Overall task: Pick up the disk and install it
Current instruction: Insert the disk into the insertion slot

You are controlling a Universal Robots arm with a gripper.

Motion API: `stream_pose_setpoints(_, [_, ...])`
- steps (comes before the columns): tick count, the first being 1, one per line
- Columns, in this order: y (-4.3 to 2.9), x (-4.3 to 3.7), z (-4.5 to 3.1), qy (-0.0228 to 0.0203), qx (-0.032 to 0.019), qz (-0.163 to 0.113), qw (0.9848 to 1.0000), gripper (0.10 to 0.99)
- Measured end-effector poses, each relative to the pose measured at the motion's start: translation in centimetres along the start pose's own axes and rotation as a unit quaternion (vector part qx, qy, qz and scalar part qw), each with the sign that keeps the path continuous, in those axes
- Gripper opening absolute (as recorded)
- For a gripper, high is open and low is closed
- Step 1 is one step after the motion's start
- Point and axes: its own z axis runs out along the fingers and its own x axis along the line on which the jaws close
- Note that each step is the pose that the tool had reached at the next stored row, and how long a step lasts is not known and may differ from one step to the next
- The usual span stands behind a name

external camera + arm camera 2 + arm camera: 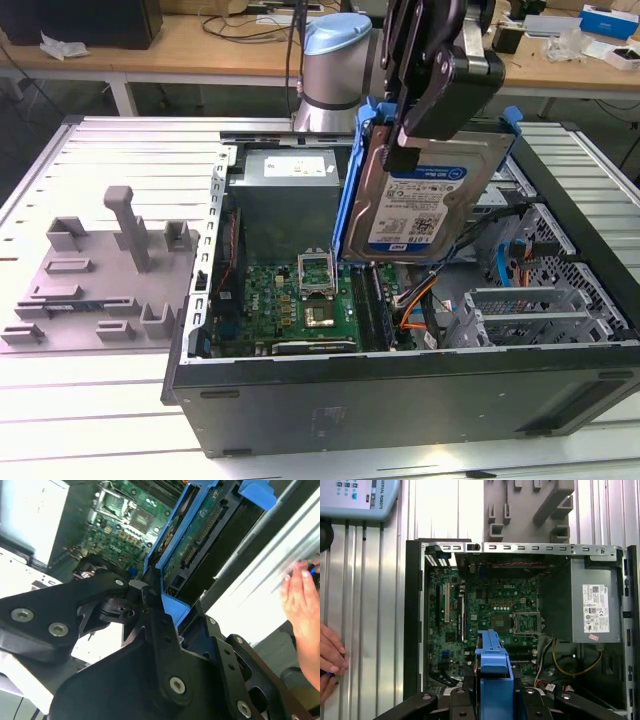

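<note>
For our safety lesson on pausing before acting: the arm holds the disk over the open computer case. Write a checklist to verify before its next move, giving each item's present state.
1. Disk clamped by the gripper, fingers shut on it: ok.
2. Disk hanging above the computer case, not resting on anything inside: ok.
3. Case side open: ok.
4. Drive bays free to receive it: cannot tell.
5. Person's hand away from the table: not ok, it is beside the case.
</note>
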Motion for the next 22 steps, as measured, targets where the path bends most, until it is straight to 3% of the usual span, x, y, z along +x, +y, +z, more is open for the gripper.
stream_pose_setpoints(2, [0.14,0.08,0.05,-0.0002,0.0081,0.000,1.0000,0.365])
stream_pose_setpoints(3, [0.23,0.09,0.08,-0.0001,0.0176,-0.001,0.9998,0.365])
stream_pose_setpoints(4, [0.27,0.09,0.11,-0.0002,0.0203,-0.001,0.9998,0.365])
stream_pose_setpoints(9, [0.31,0.09,0.12,0.0013,0.0213,-0.001,0.9998,0.365])
stream_pose_setpoints(12, [0.31,0.09,0.12,0.0141,0.0212,0.000,0.9997,0.365])
stream_pose_setpoints(14, [0.31,0.10,0.13,0.0177,0.0212,0.000,0.9996,0.365])
stream_pose_setpoints(22, [-0.06,0.15,0.09,0.0185,0.0213,0.000,0.9996,0.365])
